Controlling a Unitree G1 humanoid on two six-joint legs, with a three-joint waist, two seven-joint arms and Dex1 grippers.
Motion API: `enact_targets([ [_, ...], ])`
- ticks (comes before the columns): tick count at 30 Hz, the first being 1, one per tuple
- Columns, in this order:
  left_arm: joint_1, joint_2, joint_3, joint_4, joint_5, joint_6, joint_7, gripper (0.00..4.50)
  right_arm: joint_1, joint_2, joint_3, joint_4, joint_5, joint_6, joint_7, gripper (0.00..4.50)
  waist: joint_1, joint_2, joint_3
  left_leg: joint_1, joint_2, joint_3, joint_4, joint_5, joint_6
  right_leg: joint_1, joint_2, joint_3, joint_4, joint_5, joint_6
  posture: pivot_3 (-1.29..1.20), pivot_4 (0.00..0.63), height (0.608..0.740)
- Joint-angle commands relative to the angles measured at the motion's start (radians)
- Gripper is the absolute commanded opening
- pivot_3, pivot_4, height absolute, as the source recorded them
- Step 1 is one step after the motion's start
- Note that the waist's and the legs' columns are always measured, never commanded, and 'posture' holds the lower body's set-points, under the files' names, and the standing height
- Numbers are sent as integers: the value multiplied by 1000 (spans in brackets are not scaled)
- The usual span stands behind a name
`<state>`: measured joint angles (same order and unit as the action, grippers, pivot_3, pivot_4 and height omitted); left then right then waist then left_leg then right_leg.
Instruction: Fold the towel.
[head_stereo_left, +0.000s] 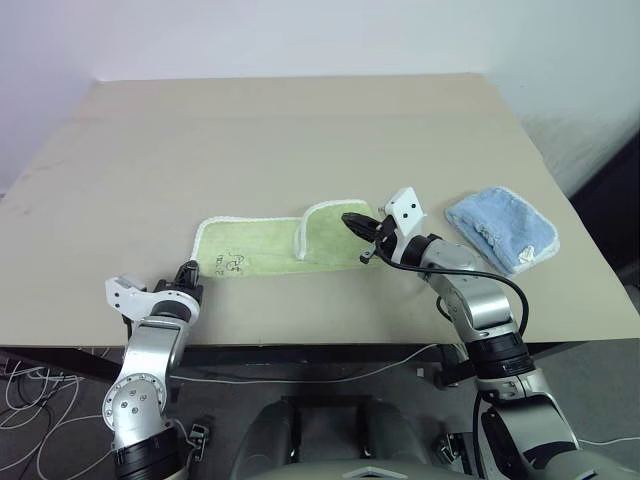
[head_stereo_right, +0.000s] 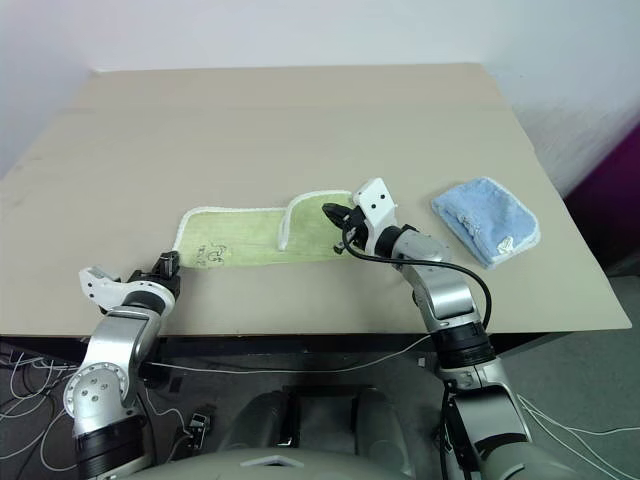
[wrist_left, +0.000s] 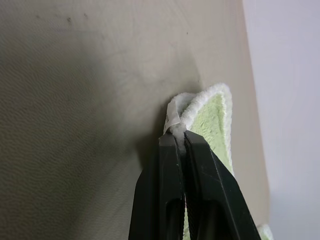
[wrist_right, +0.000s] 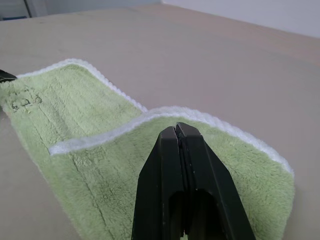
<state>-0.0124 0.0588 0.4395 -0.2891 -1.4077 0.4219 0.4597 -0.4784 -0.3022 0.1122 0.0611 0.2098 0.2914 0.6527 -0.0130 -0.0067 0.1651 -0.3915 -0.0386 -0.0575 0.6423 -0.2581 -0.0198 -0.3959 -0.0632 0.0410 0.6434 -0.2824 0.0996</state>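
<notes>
The light yellow-green towel (head_stereo_left: 255, 245) lies stretched sideways on the tan table (head_stereo_left: 300, 130), and its right part is folded over to the left. My left gripper (head_stereo_left: 189, 271) is at the towel's near left corner. The left wrist view shows this gripper (wrist_left: 179, 137) shut on that corner, just under the white loop tag (wrist_left: 173, 114). My right gripper (head_stereo_left: 352, 219) is shut and empty above the folded right end of the towel. In the right wrist view its closed fingers (wrist_right: 176, 129) sit over the green cloth (wrist_right: 95, 165) and its white edging.
A smaller light blue folded towel (head_stereo_left: 500, 228) lies to the right of my right arm, near the table's right edge. The table's near edge runs just below my left gripper. Loose cables (head_stereo_left: 30, 400) lie on the floor at the lower left.
</notes>
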Motion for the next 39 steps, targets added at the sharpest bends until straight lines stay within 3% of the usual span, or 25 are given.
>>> enact_targets([
  [1,4,29,64,-4,-1,-34,-19,10,-7,0,-9,-48,5,-8,-2,0,-1,-1,1,0,0,0,0,0,0,0,0,0,0,0,0,0,150,740],
  [8,-29,168,162,14,-40,-29,-122,10,-9,4,-8,-48,5,-9,-4,0,0,-7,5,-2,0,0,-2,0,0,-2,-1,0,-2,0,0,0,150,740],
  [15,-68,325,138,-7,-11,52,-289,10,-22,0,-23,-37,4,-15,-14,0,1,-9,6,-2,-1,0,-8,0,-1,-2,-2,0,-8,0,0,0,150,740],
  [23,-163,509,-133,-126,156,203,-621,10,-24,-3,-36,-24,-1,-23,-34,0,-1,-8,6,-2,-1,0,-12,1,-2,-2,-2,0,-11,1,0,0,150,740],
  [29,-269,510,-308,-154,260,246,-783,10,-7,-6,-45,-40,-4,-20,-55,0,-3,-7,7,-2,-1,0,-14,1,-2,-4,-2,1,-11,1,0,0,150,740],
  [35,-338,529,-527,-112,525,252,-899,10,27,-20,-63,-81,-4,-7,-79,0,-1,-6,7,-3,-1,1,-14,1,-2,-4,-2,1,-11,1,0,0,150,740],
  [39,-354,517,-568,-48,617,275,-919,10,35,-23,-67,-95,-3,0,-88,0,-3,-6,8,-3,-1,1,-14,1,-2,-4,-1,1,-11,1,0,0,150,740],
])
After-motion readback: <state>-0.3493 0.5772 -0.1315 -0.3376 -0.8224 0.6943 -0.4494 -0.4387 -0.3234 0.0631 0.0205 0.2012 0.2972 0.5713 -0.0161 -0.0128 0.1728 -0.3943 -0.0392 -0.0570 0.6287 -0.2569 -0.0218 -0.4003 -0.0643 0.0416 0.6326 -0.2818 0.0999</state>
